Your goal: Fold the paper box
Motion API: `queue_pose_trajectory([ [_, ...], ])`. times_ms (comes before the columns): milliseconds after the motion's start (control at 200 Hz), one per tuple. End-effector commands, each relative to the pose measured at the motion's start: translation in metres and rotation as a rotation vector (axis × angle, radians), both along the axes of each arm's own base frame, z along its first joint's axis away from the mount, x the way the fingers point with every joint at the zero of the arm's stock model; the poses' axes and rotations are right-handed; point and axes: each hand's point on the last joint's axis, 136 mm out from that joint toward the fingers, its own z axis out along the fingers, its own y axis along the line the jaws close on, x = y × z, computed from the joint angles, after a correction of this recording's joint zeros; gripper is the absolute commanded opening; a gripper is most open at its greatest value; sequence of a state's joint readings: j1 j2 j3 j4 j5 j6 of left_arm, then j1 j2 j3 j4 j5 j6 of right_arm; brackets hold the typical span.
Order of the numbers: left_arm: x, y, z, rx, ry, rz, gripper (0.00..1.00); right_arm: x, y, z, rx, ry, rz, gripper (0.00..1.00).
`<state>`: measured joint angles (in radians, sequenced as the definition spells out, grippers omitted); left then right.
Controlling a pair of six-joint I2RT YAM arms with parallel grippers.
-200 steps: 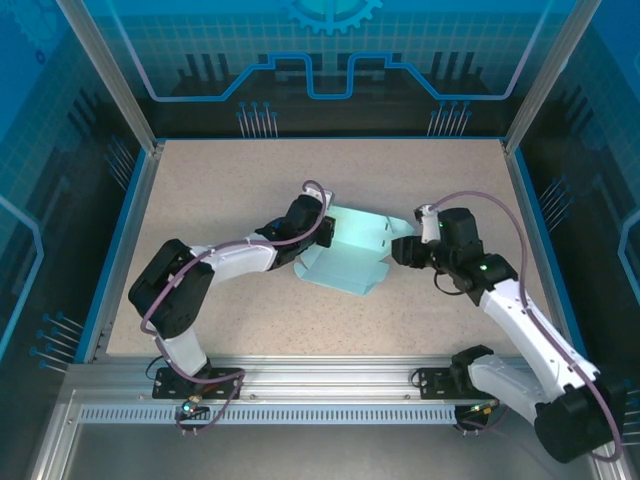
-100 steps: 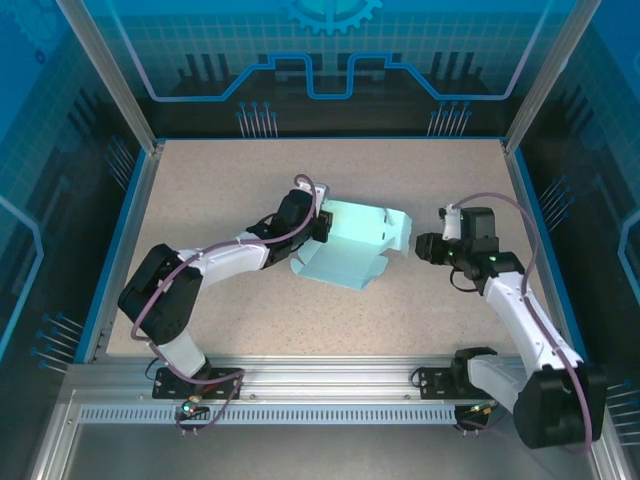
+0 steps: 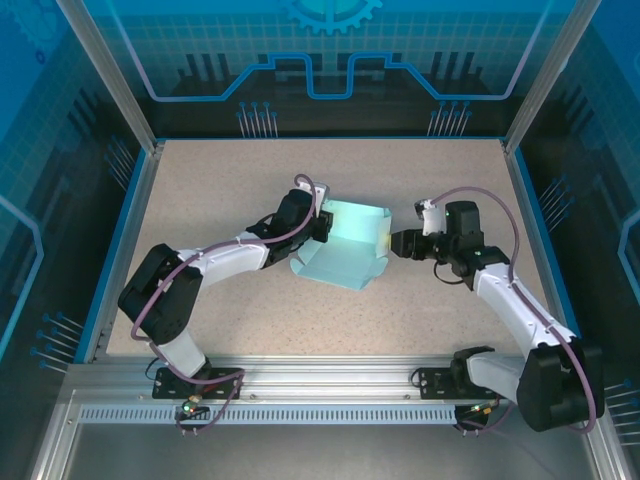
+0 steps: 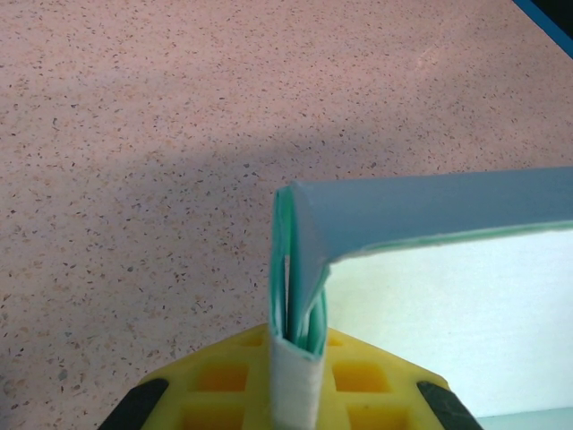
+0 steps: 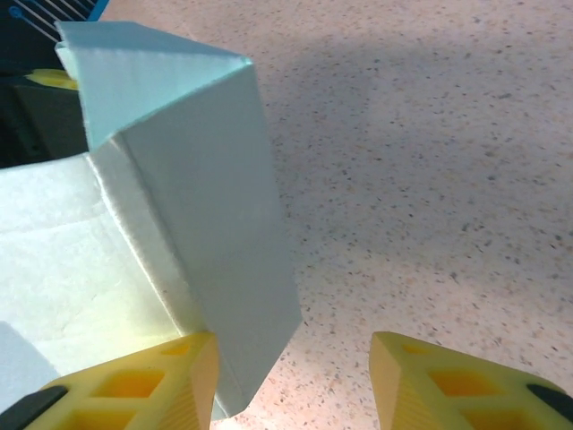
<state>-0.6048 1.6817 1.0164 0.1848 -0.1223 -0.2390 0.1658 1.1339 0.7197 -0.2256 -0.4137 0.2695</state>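
The speckled beige table (image 3: 200, 190) spreads wide under both arms. The left arm (image 3: 215, 265) sweeps in from 7 o'clock toward the middle, and the right arm (image 3: 510, 300) comes up from 5 o'clock and bends inward. Between their tips, near the table's centre and a shade toward 12 o'clock, sits the paper box (image 3: 340, 255). It is pale cyan card and only half formed: walls stand up along its 12 and 3 o'clock sides, and the rest of the sheet lies low toward 6 o'clock. The left gripper (image 3: 322, 228) is at the box's 10 o'clock corner. From its wrist camera, its fingers (image 4: 367, 385) are pressed together on a doubled-over edge of the card, pinching it upright. The right gripper (image 3: 396, 245) is at the box's 3 o'clock side with its fingers (image 5: 448, 385) spread apart. The lower corner of that upright wall rests against the finger at 9 o'clock in that wrist view, and bare table shows in the gap.
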Motion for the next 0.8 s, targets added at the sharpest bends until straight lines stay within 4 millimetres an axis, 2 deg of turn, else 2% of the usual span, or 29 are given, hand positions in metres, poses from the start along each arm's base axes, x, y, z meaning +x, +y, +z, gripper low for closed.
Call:
queue_pose_trajectory([
  [0, -0.005, -0.009, 0.006, -0.033, 0.006, -0.027, 0.0, 0.002, 0.017, 0.011, 0.038, -0.047, 0.072, 0.5],
  [250, -0.007, -0.013, 0.007, -0.025, 0.004, -0.04, 0.0, 0.004, 0.031, 0.014, 0.031, -0.054, 0.124, 0.51],
  [530, -0.008, -0.015, 0.007, -0.02, 0.004, -0.047, 0.01, -0.002, 0.039, 0.023, 0.055, -0.08, 0.176, 0.48],
  [795, -0.008, -0.015, 0.006, -0.014, 0.005, -0.048, 0.0, -0.011, 0.036, 0.03, 0.066, -0.102, 0.216, 0.46],
])
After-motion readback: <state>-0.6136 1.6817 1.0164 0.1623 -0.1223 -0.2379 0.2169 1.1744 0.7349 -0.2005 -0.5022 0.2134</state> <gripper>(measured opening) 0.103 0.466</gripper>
